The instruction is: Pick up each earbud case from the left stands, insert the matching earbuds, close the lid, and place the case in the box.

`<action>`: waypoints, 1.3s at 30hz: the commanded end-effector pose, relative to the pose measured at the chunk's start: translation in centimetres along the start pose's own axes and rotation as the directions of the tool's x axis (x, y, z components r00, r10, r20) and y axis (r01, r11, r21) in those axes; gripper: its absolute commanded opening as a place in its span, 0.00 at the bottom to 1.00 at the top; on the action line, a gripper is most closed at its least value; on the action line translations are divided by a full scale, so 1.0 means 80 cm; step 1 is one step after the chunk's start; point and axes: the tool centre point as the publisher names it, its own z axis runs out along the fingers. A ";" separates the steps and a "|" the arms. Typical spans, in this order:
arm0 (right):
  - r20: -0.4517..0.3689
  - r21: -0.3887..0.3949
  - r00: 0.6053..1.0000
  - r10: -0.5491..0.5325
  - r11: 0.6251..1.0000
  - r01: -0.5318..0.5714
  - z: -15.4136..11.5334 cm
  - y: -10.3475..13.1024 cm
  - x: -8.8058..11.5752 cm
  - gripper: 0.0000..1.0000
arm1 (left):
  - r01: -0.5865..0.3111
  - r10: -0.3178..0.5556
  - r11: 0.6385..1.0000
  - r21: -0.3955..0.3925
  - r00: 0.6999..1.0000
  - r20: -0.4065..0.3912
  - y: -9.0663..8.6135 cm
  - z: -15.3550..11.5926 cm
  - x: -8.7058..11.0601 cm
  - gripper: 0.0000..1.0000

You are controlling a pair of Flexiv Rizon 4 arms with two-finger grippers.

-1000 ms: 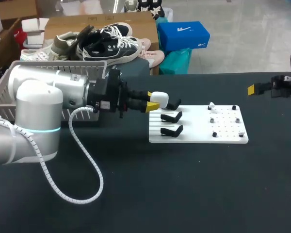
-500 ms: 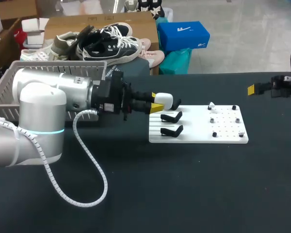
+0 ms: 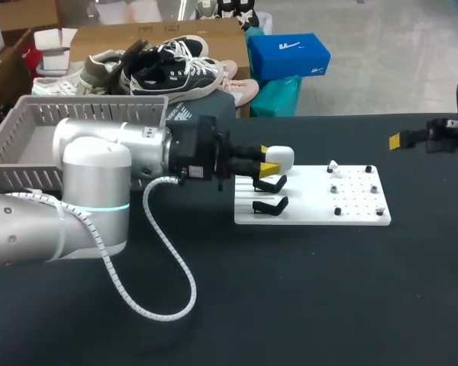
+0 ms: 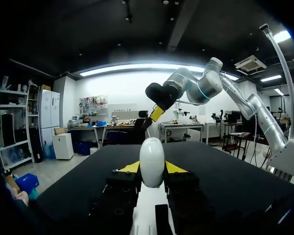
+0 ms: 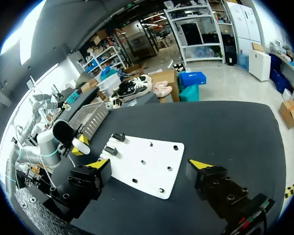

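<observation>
My left gripper (image 3: 270, 163) is shut on a white earbud case (image 3: 281, 157), held just above the left end of the white board (image 3: 313, 207). In the left wrist view the case (image 4: 152, 162) stands upright between the yellow fingertips (image 4: 130, 167). Two empty black stands (image 3: 271, 184) (image 3: 272, 204) sit on the board below the case; what lies straight under the case is hidden. Small earbud pieces (image 3: 333, 165) rest on pegs at the board's right half. My right gripper (image 3: 406, 139) hangs open far right, and its own view shows the right gripper (image 5: 149, 166) well above the board (image 5: 147, 161).
A grey mesh basket (image 3: 30, 126) stands at the table's back left, behind my left arm. A white cable (image 3: 164, 267) loops off the left arm over the table. The basket (image 5: 90, 115) also shows beyond the board in the right wrist view.
My left gripper has carried the white case to the right, from beside the board's left edge to above its stand area. The right arm has not moved.
</observation>
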 end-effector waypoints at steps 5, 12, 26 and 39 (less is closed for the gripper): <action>0.007 -0.012 0.997 -0.081 0.997 0.081 -0.001 0.048 0.010 1.00 | -0.006 0.007 1.000 -0.010 1.000 0.018 0.001 0.012 0.006 0.00; -0.035 -0.051 0.983 -0.180 0.983 0.178 0.011 0.098 0.019 1.00 | -0.016 0.016 1.000 -0.002 1.000 0.024 -0.002 0.018 0.005 0.00; -0.071 -0.071 0.967 -0.243 0.969 0.238 0.037 0.150 0.034 1.00 | -0.019 0.019 1.000 0.001 1.000 0.020 -0.003 0.021 0.007 0.00; -0.090 -0.075 0.964 -0.249 0.967 0.243 0.070 0.177 0.041 1.00 | -0.019 0.019 1.000 0.001 1.000 0.020 -0.003 0.021 0.007 0.00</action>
